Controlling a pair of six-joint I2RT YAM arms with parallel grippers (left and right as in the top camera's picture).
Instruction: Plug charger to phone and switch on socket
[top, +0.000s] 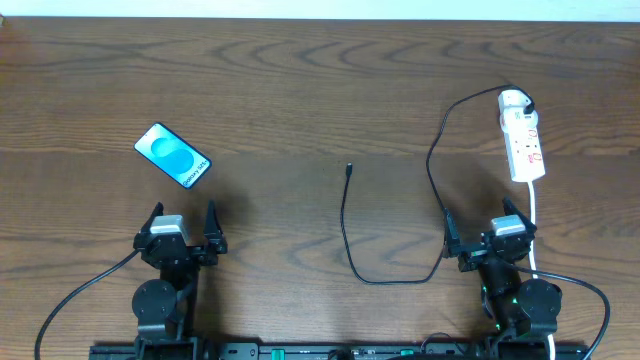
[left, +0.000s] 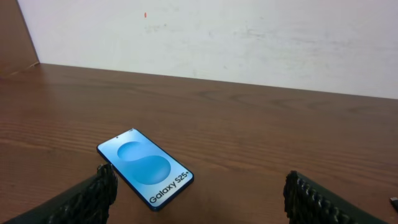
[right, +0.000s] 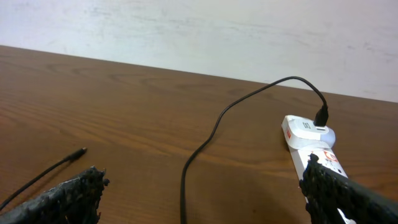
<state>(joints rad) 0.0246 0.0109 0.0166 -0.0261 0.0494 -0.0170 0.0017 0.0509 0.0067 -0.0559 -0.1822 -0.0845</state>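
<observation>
The phone (top: 173, 155) lies flat at the left, screen up, blue with a cyan oval; it also shows in the left wrist view (left: 145, 167). My left gripper (top: 182, 232) is open and empty, just in front of the phone. The socket (top: 522, 135) is a white power strip at the far right, seen too in the right wrist view (right: 309, 141). The charger's white plug head (top: 513, 100) sits in its far end. The black cable (top: 436, 160) loops down to its connector tip (top: 348, 169), which lies free mid-table. My right gripper (top: 484, 237) is open and empty, in front of the socket.
The strip's white cord (top: 534, 215) runs down beside my right gripper. A pale wall (left: 249, 31) stands behind the table's far edge. Black arm cables (top: 80, 290) trail at the front left and right.
</observation>
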